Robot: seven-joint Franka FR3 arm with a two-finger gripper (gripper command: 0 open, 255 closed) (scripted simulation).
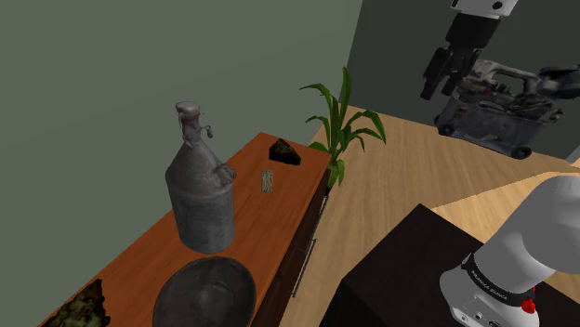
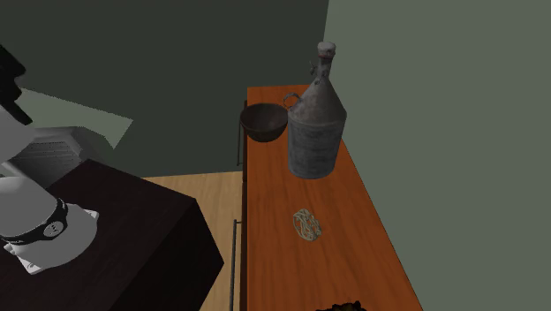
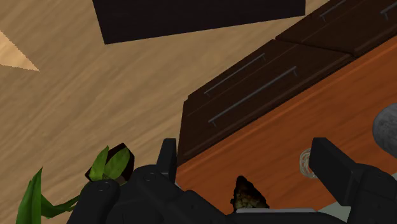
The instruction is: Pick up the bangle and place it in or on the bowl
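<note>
Gripper [image 1: 442,74] hangs high above the floor, well clear of the sideboard [image 1: 139,255], and the wrist view shows its fingers [image 3: 167,159] spread wide with nothing between them. The bangle [image 2: 307,224] stands on its edge about mid-width on the sideboard top, between the metal jug [image 2: 315,115] and a dark wedge-shaped thing [image 1: 284,152] I can't identify. In the wrist view one finger covers part of the bangle. The dark bowl [image 2: 263,122] sits past the jug at the front edge, cut off by the shoulder view's bottom. A potted plant [image 1: 339,130] stands at the sideboard's far end.
</note>
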